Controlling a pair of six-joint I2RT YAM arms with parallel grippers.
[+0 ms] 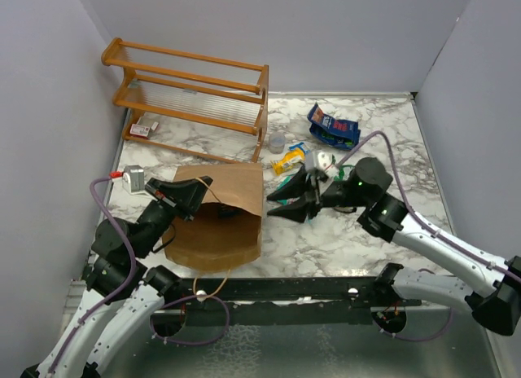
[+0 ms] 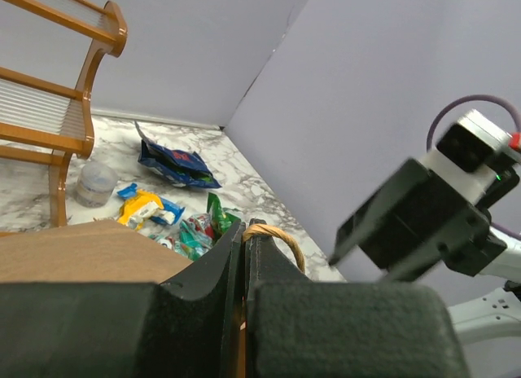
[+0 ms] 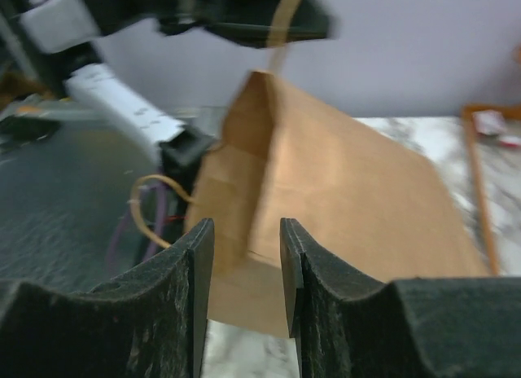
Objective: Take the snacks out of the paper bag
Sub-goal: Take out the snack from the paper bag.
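Observation:
The brown paper bag [image 1: 218,219] stands tilted on the marble table, its mouth towards the left arm. My left gripper [image 1: 195,200] is shut on one twisted paper handle [image 2: 277,238] at the bag's top edge. My right gripper [image 1: 275,205] is open and empty, just right of the bag, its jaws facing the bag's side [image 3: 342,199]. Snacks lie on the table beyond the bag: a blue packet [image 1: 334,127], a yellow and blue packet [image 1: 291,158] and green packets [image 2: 195,230]. The inside of the bag is partly visible.
An orange wooden rack [image 1: 195,97] stands at the back left with a small red and white packet [image 1: 142,129] under it. A small clear cup [image 1: 278,141] sits beside the rack's right end. The bag's second handle [image 1: 213,284] hangs over the table's near edge. Walls close in left and right.

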